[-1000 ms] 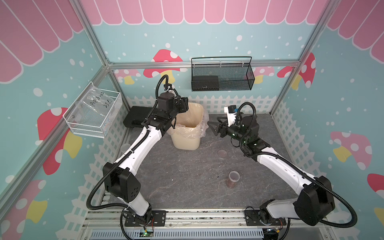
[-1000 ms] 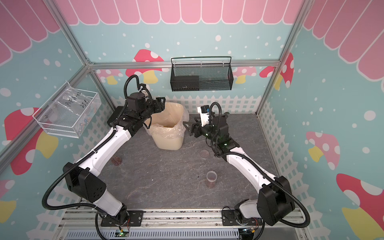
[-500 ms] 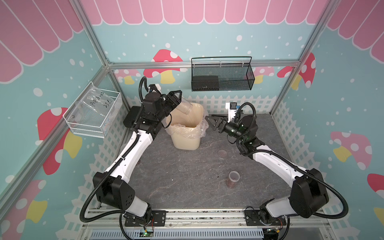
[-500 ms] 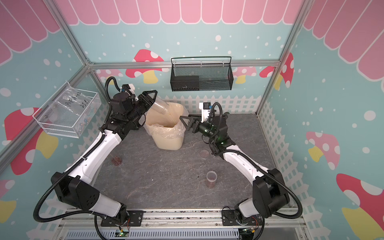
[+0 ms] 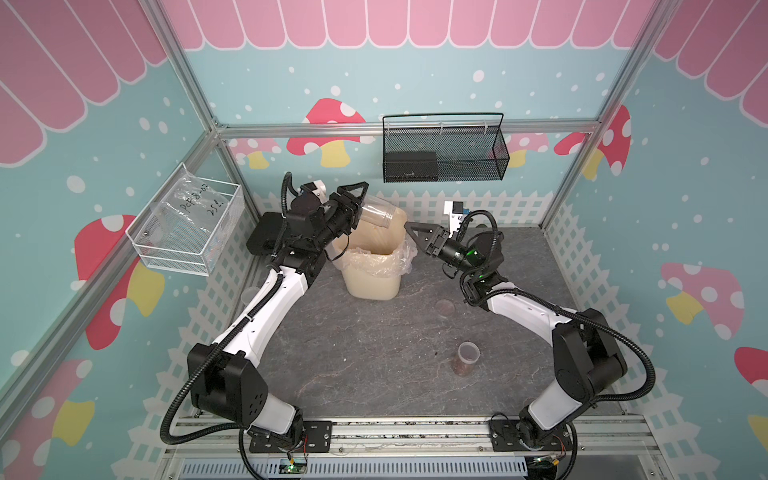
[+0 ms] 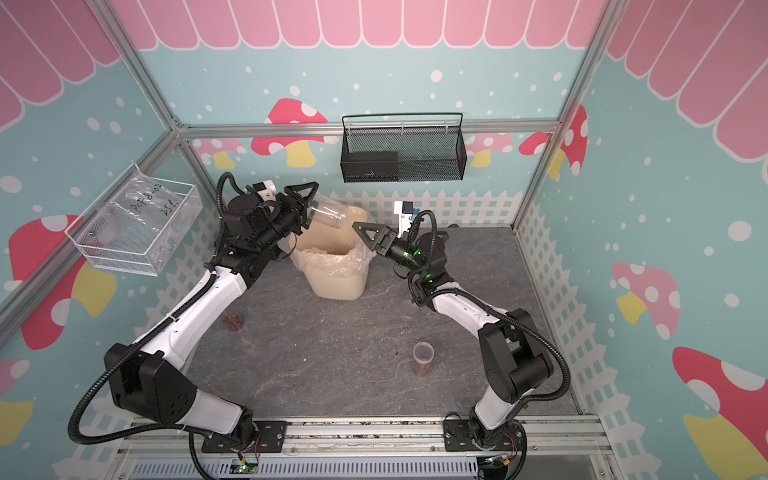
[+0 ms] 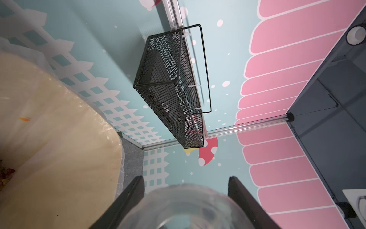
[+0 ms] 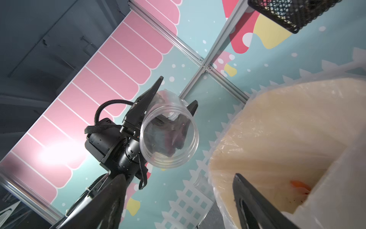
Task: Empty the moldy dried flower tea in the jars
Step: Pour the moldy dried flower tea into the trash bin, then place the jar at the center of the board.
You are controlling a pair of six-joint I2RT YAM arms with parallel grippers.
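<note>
Three jars show across the views. One clear jar (image 5: pixel 376 214) is clamped in the left gripper (image 5: pixel 360 208), tipped on its side with its open mouth over the bin (image 5: pixel 372 286). The right wrist view looks straight into that mouth and finds only the gripper's dark fingers behind the clear wall, no tea inside. A second jar (image 5: pixel 467 358) stands upright on the worktop (image 5: pixel 374 353) near the right arm's elbow, with reddish-brown tea (image 5: pixel 462 368) in its lower part. The third jar (image 6: pixel 232 322), also holding reddish bits, stands beside the left arm near the fence. A round lid (image 5: pixel 444 306) lies flat between the bin and the second jar.

The bin is cream and lined with clear plastic. Only the left wrist view shows reddish crumbs (image 7: pixel 6 174) deep inside it; the right wrist view shows an orange scrap (image 8: pixel 300 185) there.

The right gripper (image 5: pixel 417 237) hangs just beside the bin's right rim, jaws wide apart with nothing between them.

A black mesh basket (image 5: pixel 444 153) on the back wall holds a dark box. A white wire basket (image 5: pixel 187 224) on the left wall holds a clear bag with handwriting that reads roughly "Pcf8-02" and "25L".
</note>
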